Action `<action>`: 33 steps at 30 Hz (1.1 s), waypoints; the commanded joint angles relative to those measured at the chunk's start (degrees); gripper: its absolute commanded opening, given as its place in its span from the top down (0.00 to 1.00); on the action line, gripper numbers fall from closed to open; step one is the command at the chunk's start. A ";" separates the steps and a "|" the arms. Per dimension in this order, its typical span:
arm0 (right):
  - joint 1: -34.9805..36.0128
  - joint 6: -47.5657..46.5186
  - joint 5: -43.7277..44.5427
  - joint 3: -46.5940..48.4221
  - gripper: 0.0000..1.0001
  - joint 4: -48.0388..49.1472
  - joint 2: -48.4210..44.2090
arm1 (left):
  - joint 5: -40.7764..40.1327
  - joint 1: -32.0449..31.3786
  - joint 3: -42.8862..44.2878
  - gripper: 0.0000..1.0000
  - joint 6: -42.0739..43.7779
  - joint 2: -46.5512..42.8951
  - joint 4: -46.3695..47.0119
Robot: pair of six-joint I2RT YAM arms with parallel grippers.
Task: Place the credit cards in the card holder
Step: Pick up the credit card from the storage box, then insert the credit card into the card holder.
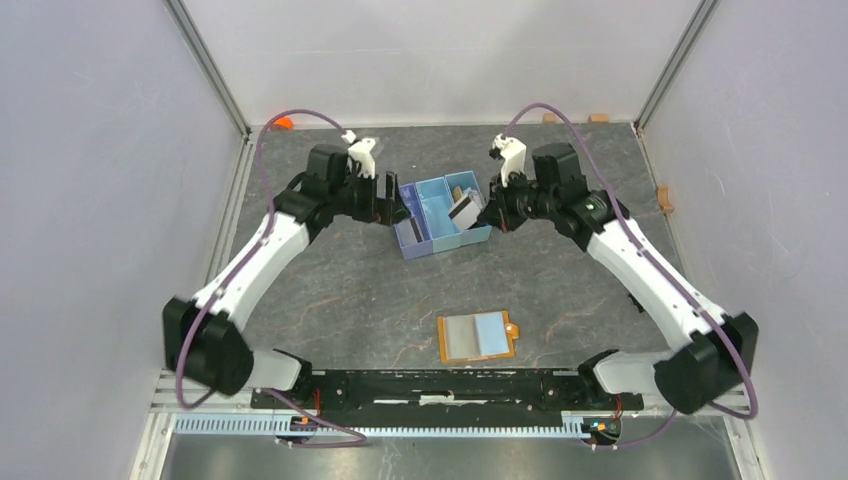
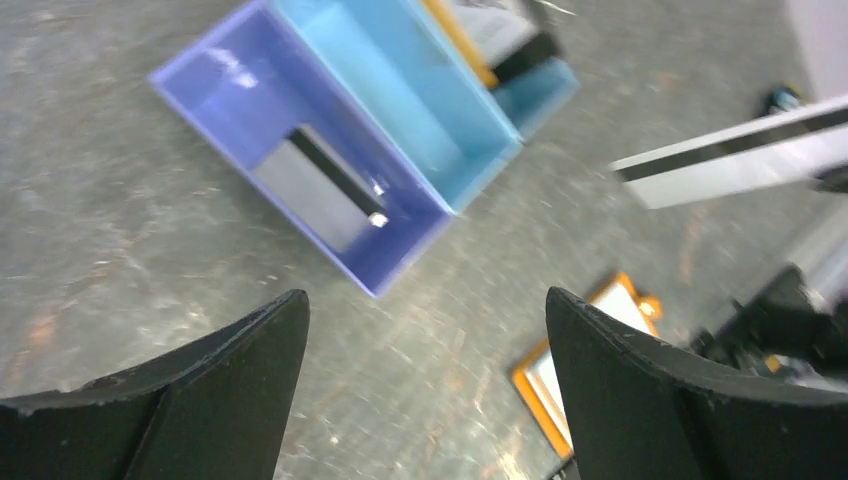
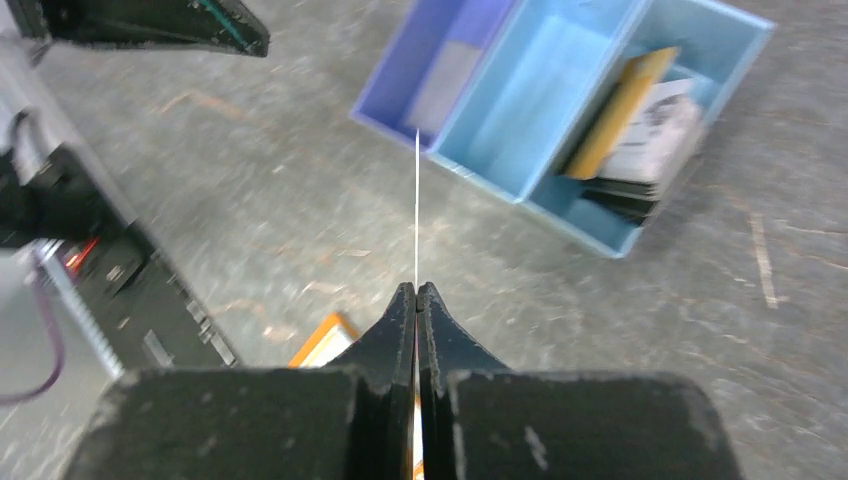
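Right fingers pinch a card by its edge; left fingers spread. That slim grip may slip before the card holder, well apart from them.

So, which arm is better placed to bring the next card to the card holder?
Right. The right gripper is shut on a card, held free in the air. The left gripper is open and holds nothing. The card holder lies open.

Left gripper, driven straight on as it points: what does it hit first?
Probably the tray, at its blue compartments; the left gripper seems clear otherwise, but depth is unclear.
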 commanded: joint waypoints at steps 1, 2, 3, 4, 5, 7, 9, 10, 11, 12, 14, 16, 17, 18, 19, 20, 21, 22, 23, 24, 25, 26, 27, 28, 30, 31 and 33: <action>2.10 -2.79 -14.03 -5.11 1.00 -4.96 -6.69 | 20.11 -0.97 -10.13 0.07 3.20 -10.87 6.07; 2.82 -2.69 -16.31 -6.85 1.00 -4.98 -7.91 | 22.78 -1.81 -12.28 0.07 3.83 -13.33 6.73; 3.53 -2.39 -18.55 -8.19 1.00 -4.73 -8.77 | 23.61 -3.46 -14.02 0.07 4.62 -15.21 7.18; 4.41 -1.92 -20.86 -9.76 1.00 -4.39 -9.51 | 24.18 -5.12 -15.61 0.06 5.61 -17.25 7.26; 5.58 -1.53 -22.75 -11.10 1.00 -4.12 -10.00 | 24.64 -7.21 -16.69 0.03 6.72 -18.84 7.32; 8.39 -0.74 -25.06 -13.23 1.00 -3.48 -10.59 | 26.74 -11.22 -18.53 0.02 8.13 -20.50 7.28; 11.27 -0.54 -26.90 -14.56 1.00 -3.61 -10.51 | 30.20 -14.00 -19.72 0.02 8.43 -20.96 7.20; 12.32 -0.26 -27.26 -15.02 1.00 -3.43 -10.44 | 31.39 -15.07 -20.14 0.02 8.43 -21.07 7.25; 13.44 0.40 -27.76 -15.62 1.00 -2.80 -10.52 | 32.25 -16.01 -20.62 0.03 8.16 -21.08 7.51; 14.11 0.79 -28.58 -16.24 1.00 -2.23 -10.60 | 33.14 -17.24 -20.99 0.03 7.83 -20.93 7.95; 15.04 1.28 -29.92 -16.77 1.00 -1.82 -10.61 | 34.86 -19.37 -20.93 0.06 7.57 -20.43 7.94; 15.39 1.05 -30.61 -16.82 1.00 -2.14 -10.73 | 35.55 -20.66 -20.93 0.14 7.38 -20.07 7.88; 15.48 1.10 -30.99 -16.86 1.00 -2.22 -10.85 | 36.24 -21.12 -20.93 0.20 7.25 -19.94 7.88; 15.56 1.20 -31.10 -16.86 1.00 -2.26 -11.08 | 37.11 -21.44 -20.88 0.30 7.05 -19.93 7.80; 15.57 1.25 -31.11 -16.80 1.00 -2.34 -11.28 | 37.87 -21.62 -20.84 0.38 6.87 -20.06 7.79; 15.66 1.30 -31.07 -16.78 1.00 -2.39 -11.54 | 38.78 -21.84 -20.80 0.42 6.62 -20.09 7.79; 15.66 1.41 -30.98 -16.77 1.00 -2.32 -11.80 | 39.28 -22.12 -21.05 0.44 5.71 -20.40 8.32; 15.62 1.76 -30.77 -16.78 1.00 -2.18 -12.24 | 39.34 -22.50 -21.31 0.44 4.85 -20.51 8.69; 15.73 2.28 -30.72 -16.91 1.00 -1.85 -12.72 | 39.34 -23.07 -21.66 0.44 4.00 -20.60 9.04; 15.83 2.67 -30.91 -17.14 1.00 -1.16 -13.07 | 39.23 -23.82 -21.75 0.44 3.29 -20.65 9.25; 15.84 3.16 -31.23 -17.49 1.00 -0.67 -13.43 | 38.98 -24.43 -22.00 0.44 2.61 -20.79 9.64; 15.91 3.32 -31.39 -17.68 1.00 -0.26 -13.63 | 38.47 -25.21 -22.30 0.46 1.63 -20.92 10.40; 15.93 3.44 -31.46 -17.75 1.00 -0.20 -13.76 | 38.01 -25.81 -22.46 0.52 1.06 -20.99 11.03; 15.97 3.43 -31.55 -17.82 1.00 -0.27 -13.90 | 37.68 -26.47 -22.61 0.59 0.20 -21.02 11.69; 16.07 3.45 -31.26 -18.23 1.00 -0.29 -14.32 | 36.93 -27.06 -23.15 0.78 -1.43 -21.28 13.32; 16.08 3.71 -30.70 -18.50 1.00 -0.24 -14.75 | 36.26 -27.16 -23.64 0.89 -2.36 -21.57 14.36; 16.02 4.47 -26.86 -18.85 0.79 -0.27 -15.79 | 33.59 -27.17 -25.10 0.98 -4.56 -23.10 16.13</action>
